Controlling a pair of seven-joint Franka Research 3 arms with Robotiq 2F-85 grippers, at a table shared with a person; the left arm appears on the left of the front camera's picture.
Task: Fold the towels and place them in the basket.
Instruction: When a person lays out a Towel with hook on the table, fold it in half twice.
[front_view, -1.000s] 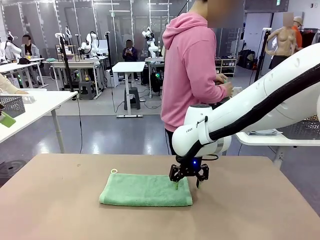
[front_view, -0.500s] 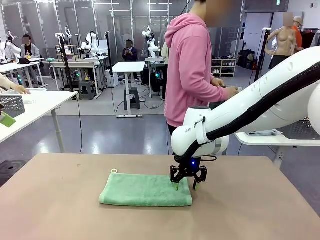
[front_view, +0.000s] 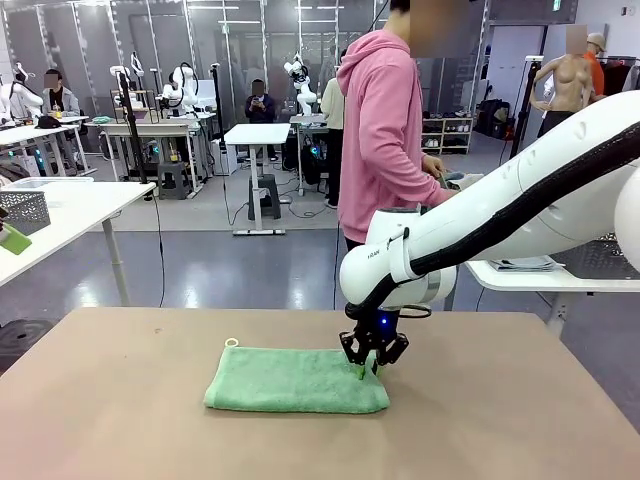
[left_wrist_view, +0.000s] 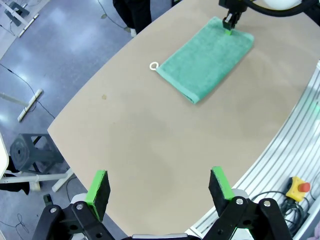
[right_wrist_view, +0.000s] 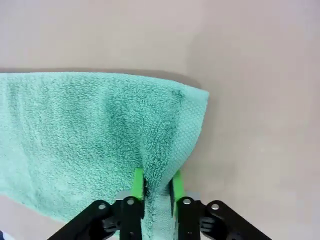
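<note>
Mint green terry towel (front_view: 295, 380), folded into a long rectangle, lies flat on the tan tabletop (front_view: 120, 420), a little to the far side of its middle. A small white loop tag (front_view: 231, 343) sticks out at its far left corner. At the towel's far right corner the right gripper (front_view: 368, 368) points straight down. In the right wrist view its green pads (right_wrist_view: 138, 181) are pressed close together, with a raised ridge of the terry pinched between them while the rest of the cloth rests on the table.

The white right arm (front_view: 500, 215) sweeps in from the right and crosses in front of a person in a pink hooded top (front_view: 385, 150), who stands at the far edge, turned toward a white side table (front_view: 520, 275).

The left gripper (left_wrist_view: 160, 182) hangs high above the near part of the table, well apart from the towel, jaws spread wide with nothing between them. A red and yellow stop button (left_wrist_view: 300, 187) sits below the table's edge.
</note>
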